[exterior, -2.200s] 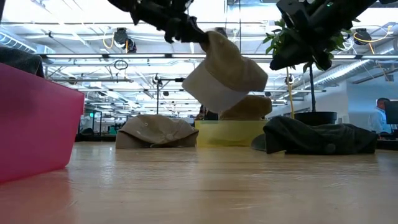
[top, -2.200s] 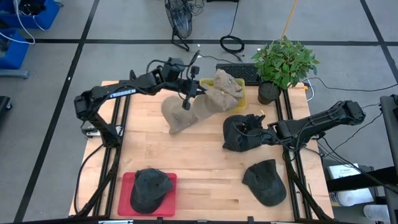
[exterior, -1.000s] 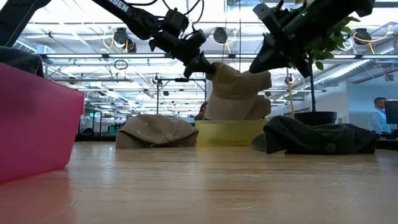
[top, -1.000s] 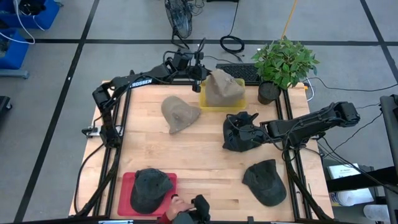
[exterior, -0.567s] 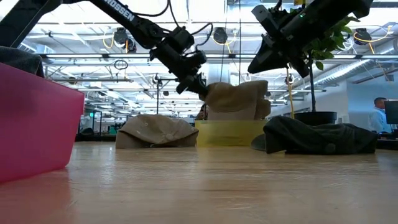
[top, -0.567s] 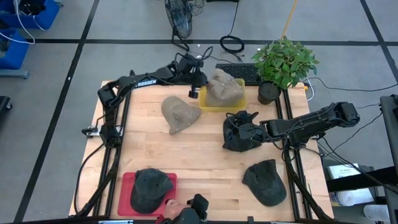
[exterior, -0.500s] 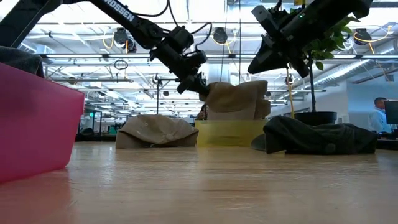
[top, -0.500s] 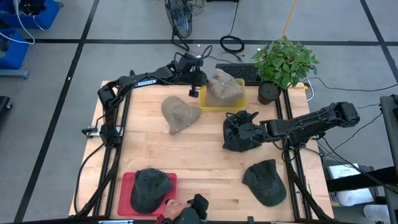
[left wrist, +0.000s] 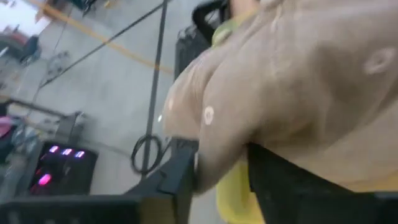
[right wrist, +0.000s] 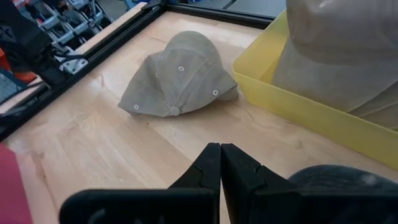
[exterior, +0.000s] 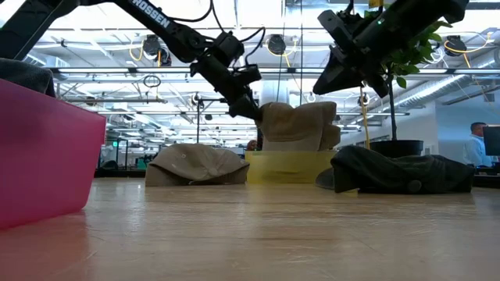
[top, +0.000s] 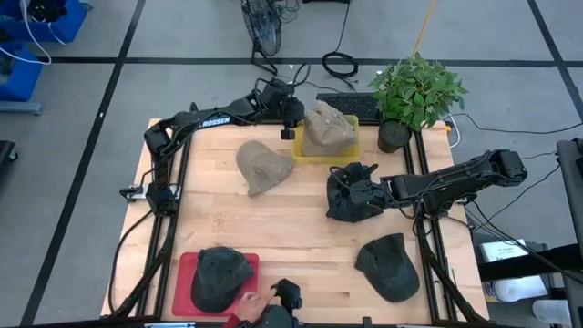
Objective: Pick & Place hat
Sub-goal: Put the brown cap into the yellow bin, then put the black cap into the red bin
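Tan hat (top: pixel 328 130) in yellow bin (top: pixel 351 150) — left gripper (top: pixel 290 121) beside.

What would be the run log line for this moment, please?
left gripper: open beside tan hat in yellow bin | right gripper: shut above black hat

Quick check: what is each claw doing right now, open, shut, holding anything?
Left claw: at the tan hat in the yellow bin; cannot tell if gripping.
Right claw: shut, empty, above the black hat.
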Controlling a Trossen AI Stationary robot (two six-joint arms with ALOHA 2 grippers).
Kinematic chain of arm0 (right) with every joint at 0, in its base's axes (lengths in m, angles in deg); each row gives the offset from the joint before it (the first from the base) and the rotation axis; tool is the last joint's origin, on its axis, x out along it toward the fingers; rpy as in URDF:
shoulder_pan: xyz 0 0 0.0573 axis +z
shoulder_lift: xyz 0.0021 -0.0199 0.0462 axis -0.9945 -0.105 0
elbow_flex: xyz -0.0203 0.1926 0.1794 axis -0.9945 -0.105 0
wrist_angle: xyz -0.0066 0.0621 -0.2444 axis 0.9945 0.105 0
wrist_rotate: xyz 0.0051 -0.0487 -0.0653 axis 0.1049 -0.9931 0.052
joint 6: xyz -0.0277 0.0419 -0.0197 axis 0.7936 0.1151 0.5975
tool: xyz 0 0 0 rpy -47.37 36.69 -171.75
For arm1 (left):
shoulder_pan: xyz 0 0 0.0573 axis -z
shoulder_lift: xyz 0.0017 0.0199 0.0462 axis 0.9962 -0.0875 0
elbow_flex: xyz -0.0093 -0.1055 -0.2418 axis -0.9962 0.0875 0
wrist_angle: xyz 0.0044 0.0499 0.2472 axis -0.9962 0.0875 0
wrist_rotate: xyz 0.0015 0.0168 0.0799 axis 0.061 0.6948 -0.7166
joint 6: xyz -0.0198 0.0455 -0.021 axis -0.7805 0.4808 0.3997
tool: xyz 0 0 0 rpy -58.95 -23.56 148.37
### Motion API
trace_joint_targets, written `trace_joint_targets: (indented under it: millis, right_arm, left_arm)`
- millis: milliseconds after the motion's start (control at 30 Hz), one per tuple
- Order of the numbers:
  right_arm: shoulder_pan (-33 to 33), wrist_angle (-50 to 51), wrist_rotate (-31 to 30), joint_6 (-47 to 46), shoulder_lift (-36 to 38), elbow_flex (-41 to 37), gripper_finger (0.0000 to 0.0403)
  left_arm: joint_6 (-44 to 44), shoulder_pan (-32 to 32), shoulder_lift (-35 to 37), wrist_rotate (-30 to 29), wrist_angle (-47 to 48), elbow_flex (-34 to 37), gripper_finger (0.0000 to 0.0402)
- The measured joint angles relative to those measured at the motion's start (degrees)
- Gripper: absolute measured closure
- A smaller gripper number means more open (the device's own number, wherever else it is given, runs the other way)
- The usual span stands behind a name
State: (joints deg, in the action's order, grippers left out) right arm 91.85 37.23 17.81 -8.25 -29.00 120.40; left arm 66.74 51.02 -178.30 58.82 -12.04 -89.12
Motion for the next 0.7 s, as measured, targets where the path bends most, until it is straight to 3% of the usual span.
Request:
trace_joint_targets:
  millis: [167, 400, 567, 700]
  right_arm:
    - [0.0, 3.0, 0.0, -0.1, 1.2, 0.0, 0.0403]
    - [0.1, 7.6, 0.0, 1.8, 4.4, 0.0, 0.0403]
    - [0.1, 11.3, 2.3, 1.7, 5.9, -0.1, 0.0403]
    - [0.1, 11.8, 2.8, 1.3, 5.8, -0.1, 0.0403]
  left_arm:
    - [-0.9, 0.3, 1.5, -8.7, 3.8, 0.0, 0.0185]
    - [-11.4, 0.3, 7.9, -9.4, 13.5, 0.0, 0.0131]
    - [-23.6, 1.1, 13.8, -10.2, 21.6, 0.0, 0.0129]
    - [-32.2, 3.9, 18.0, -12.1, 26.8, 0.0, 0.0165]
